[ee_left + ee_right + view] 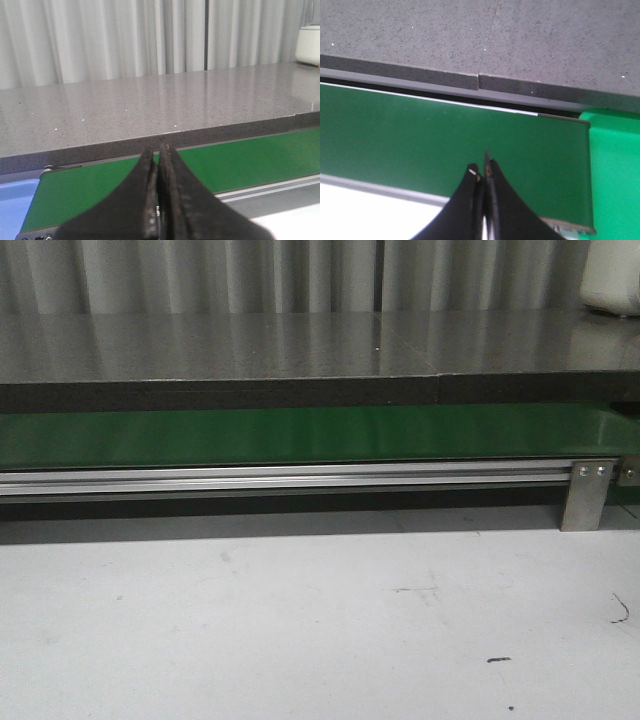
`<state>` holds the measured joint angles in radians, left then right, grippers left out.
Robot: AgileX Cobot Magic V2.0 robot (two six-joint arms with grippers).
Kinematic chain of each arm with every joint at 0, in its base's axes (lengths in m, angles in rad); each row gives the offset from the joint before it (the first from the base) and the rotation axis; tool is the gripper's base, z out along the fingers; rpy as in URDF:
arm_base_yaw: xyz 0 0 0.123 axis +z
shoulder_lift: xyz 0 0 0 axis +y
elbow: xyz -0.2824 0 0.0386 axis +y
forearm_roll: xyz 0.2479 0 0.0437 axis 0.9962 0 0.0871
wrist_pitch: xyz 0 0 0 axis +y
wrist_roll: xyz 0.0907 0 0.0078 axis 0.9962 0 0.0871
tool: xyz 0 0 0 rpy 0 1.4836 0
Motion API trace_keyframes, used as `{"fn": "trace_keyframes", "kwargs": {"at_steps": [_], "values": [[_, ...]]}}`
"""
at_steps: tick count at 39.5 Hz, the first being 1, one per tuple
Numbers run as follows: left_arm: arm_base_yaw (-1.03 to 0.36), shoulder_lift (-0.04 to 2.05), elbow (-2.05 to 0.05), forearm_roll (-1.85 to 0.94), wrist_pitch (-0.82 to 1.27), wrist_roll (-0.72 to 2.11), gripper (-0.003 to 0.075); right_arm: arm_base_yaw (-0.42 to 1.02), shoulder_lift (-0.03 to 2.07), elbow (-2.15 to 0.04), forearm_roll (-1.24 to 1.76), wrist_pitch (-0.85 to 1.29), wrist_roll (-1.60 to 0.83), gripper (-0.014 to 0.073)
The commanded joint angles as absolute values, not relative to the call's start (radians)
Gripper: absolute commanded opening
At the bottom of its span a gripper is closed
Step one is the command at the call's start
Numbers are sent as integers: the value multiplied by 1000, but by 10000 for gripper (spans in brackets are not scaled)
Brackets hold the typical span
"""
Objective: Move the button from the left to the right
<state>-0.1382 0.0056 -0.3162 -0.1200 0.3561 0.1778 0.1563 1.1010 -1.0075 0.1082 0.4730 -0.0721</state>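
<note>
From the front the green belt (300, 435) runs bare with no button anywhere, while each wrist camera shows its gripper, left (158, 150) and right (485, 167), pressed together and empty above the belt, apparently waiting for the button to arrive.

Your front camera sits low, facing forward across the pale scuffed tabletop (300, 620); the long green conveyor belt (300, 435) crosses mid-frame, the grey speckled stone counter (300, 345) above it. Your left wrist camera looks nearly level along its closed black fingers (150, 200), close over the belt's end (90, 192), counter and curtain beyond. Your right wrist camera tilts steeply down over the belt's other end (445, 145). All three views share belt and counter.
</note>
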Motion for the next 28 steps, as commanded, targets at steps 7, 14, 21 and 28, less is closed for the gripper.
{"fn": "trace_keyframes", "kwargs": {"at_steps": [7,14,21,28], "values": [[-147,18,-340,-131,274,171,-21,158,713,-631,107,203,-89,-67],[-147,18,-340,-131,274,171,-21,158,473,-436,107,135,-89,-67],[-147,18,-340,-131,274,171,-21,158,340,-376,107,106,-89,-67],[-147,18,-340,-131,274,171,-21,158,320,-375,107,111,-89,-67]]}}
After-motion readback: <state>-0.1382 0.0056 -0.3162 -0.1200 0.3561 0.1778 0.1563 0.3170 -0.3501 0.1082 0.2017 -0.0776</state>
